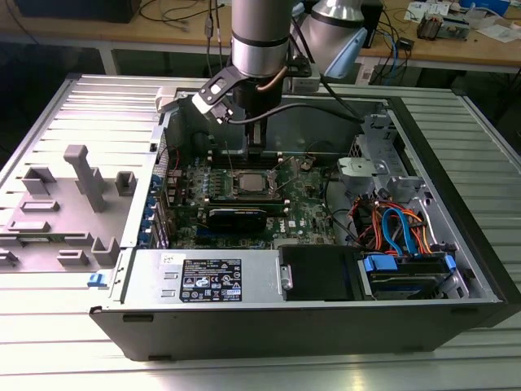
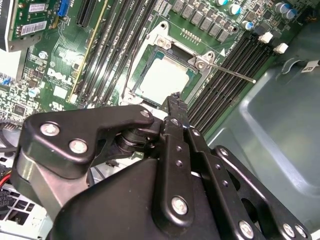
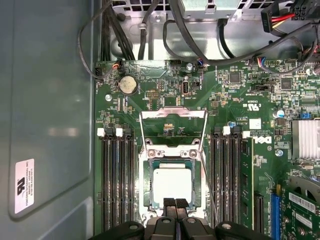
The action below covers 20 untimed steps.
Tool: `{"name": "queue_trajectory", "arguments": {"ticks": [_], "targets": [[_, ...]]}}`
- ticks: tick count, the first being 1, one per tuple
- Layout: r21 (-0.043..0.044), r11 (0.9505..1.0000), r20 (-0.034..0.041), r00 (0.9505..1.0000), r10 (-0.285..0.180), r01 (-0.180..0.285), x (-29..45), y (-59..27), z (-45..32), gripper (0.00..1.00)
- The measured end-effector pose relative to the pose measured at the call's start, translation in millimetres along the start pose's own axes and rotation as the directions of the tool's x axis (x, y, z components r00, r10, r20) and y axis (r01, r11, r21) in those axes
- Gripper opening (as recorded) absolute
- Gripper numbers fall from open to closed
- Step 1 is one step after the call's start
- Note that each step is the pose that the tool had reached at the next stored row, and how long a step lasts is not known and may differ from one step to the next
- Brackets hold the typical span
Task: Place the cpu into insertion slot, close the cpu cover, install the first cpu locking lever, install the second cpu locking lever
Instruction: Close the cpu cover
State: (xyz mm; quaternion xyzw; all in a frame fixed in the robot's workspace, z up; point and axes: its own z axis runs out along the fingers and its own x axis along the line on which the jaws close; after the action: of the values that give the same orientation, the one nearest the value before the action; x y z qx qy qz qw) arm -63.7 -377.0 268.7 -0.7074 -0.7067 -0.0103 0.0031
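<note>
**Both levers look free, claw at the socket's edge**

In the exterior view the arm [image 1: 259, 37] stands in the upper middle of the frame over the open computer case [image 1: 456, 244], reaching down to the green board at the centre. In the first wrist view the gripper [image 3: 175, 202] has its 2 fingertips pressed together with nothing between them, just beside the socket's edge.

The cpu [image 3: 172, 186] sits in the insertion slot [image 3: 146, 175]. Its pale top shows uncovered beside the cpu cover [image 3: 172, 153], which seems to stand open, though the angle leaves that short of certain. Neither locking lever looks latched. In the second wrist view 1 thin lever [image 2: 232, 74] juts out free above the memory slots [image 2: 240, 50].

The likely risks:

- **Slipping:** a sprung wire lever could slide off the narrow closed tips and snap back (there is little surface to bear on it).
- **Misplaced push:** a push landing on the cover or the cpu's top would load the socket contacts beneath.
- **Askew clamping:** if the cover is not fully down, a lever would clamp it crooked.
- **Snagging:** a swinging lever end might catch the white slot clips [image 3: 108, 132] close by.
</note>
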Motion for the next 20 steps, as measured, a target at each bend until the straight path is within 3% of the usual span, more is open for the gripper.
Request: {"name": "queue_trajectory", "arguments": {"ticks": [11, 20], "targets": [[0.0000, 1.0000, 0.0000, 1.0000, 0.000, 0.000, 0.3, 0.1, -13.3, 0.11], [0.0000, 1.0000, 0.0001, 1.0000, 0.000, 0.000, 0.2, 0.6, -14.2, 0.11]]}}
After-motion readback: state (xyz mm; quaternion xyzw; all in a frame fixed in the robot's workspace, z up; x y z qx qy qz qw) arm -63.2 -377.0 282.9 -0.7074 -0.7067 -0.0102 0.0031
